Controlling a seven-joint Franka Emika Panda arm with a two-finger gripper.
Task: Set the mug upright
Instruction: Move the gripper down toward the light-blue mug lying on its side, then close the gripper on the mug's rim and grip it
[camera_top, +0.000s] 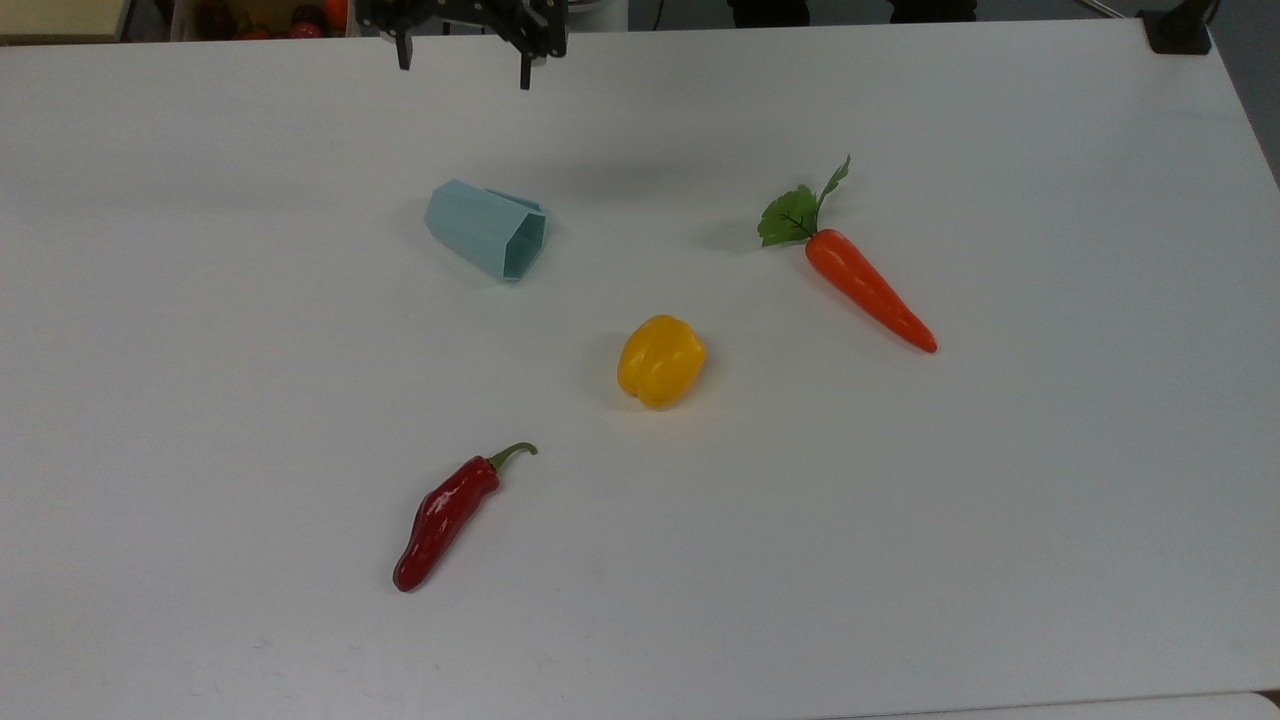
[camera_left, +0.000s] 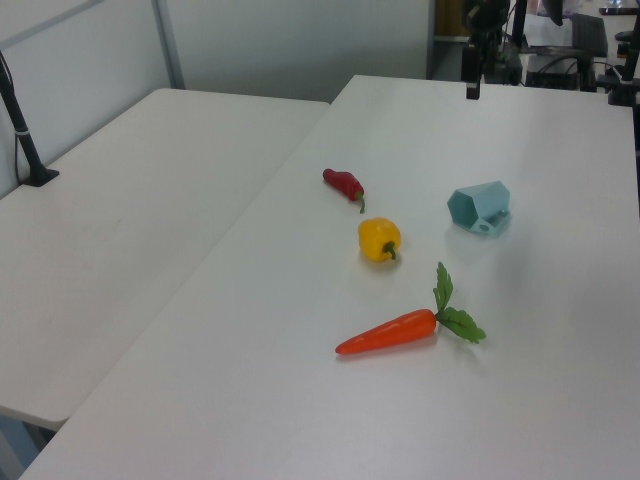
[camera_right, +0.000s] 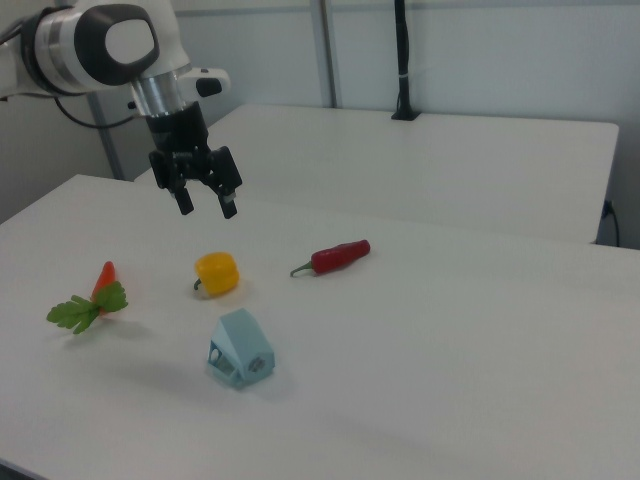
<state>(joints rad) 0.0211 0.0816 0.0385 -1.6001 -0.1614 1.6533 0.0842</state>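
Observation:
The mug (camera_top: 487, 230), a pale blue-teal faceted cup, lies on its side on the white table (camera_top: 1000, 500), its open rim facing the top view's lower right. It also appears in the left view as the mug (camera_left: 478, 207) and in the right view as the mug (camera_right: 240, 348), where its handle side rests toward the table. My gripper (camera_top: 463, 70) hangs in the air over the table's far edge, beyond the mug and well above it. In the right view the gripper (camera_right: 207, 208) is open, its black fingers spread wide with nothing between them.
A yellow pepper (camera_top: 661, 360) sits near the middle, a carrot (camera_top: 868, 288) with green leaves to the top view's right, and a red chili (camera_top: 445, 515) toward the front. A second table (camera_left: 120, 230) adjoins on the left view's left. A black clamp (camera_top: 1180, 30) grips the far right corner.

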